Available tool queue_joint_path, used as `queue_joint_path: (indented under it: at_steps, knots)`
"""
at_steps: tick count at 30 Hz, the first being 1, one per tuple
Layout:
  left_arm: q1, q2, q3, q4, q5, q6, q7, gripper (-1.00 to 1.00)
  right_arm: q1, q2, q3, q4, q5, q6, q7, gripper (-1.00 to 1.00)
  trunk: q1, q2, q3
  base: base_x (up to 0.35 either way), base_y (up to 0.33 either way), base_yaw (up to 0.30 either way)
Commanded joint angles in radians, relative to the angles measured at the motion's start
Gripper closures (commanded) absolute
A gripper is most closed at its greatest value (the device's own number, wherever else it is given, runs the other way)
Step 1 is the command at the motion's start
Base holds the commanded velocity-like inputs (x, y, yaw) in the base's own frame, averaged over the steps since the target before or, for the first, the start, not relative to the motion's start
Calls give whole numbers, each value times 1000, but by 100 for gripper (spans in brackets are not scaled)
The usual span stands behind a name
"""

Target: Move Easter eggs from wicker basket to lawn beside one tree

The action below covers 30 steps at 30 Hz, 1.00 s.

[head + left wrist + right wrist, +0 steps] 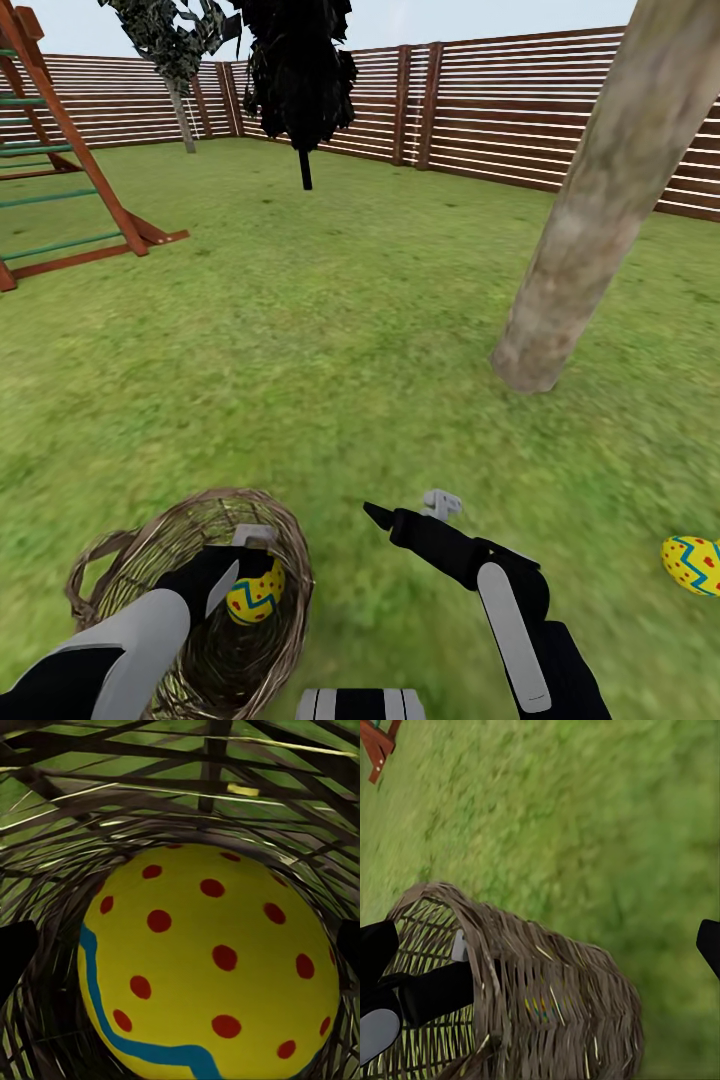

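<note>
Wicker basket (130, 560) walls hem in left gripper (245, 585) beside egg (256, 594). Open lawn (330, 330) ahead; tree trunk (600, 200) blocks far right.

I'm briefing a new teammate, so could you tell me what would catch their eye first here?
A bright yellow egg with red dots sits inside the wicker basket, where the left gripper reaches in. Another egg lies on the lawn at far right, near the pale tree trunk.

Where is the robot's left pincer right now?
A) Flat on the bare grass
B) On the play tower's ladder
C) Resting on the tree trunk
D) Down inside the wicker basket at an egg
D: the left pincer reaches into the wicker basket, its fingers either side of a yellow egg.
</note>
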Motion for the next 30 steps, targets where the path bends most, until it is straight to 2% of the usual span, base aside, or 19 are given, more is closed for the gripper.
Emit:
queue_joint_path:
  at_steps: [1, 12, 14, 30]
  knots:
    - [0, 0, 5, -2, -10, 5, 0, -100, 0, 0, -1, -1, 4, 4, 5, -100, 0, 0, -1, 1, 0, 0]
    - [0, -16, 5, -2, -12, 6, 2, -100, 0, 0, -3, 0, 4, 4, 7, -100, 0, 0, -1, 0, 0, 0]
    - [0, -17, 5, -2, -12, 7, 3, -100, 0, 0, -3, 0, 4, 4, 7, -100, 1, -1, -8, 0, 0, 0]
    - [0, -16, 6, -3, -9, 10, 4, -100, 0, 1, -3, 0, 4, 4, 8, -100, 1, -1, -11, 0, 0, 0]
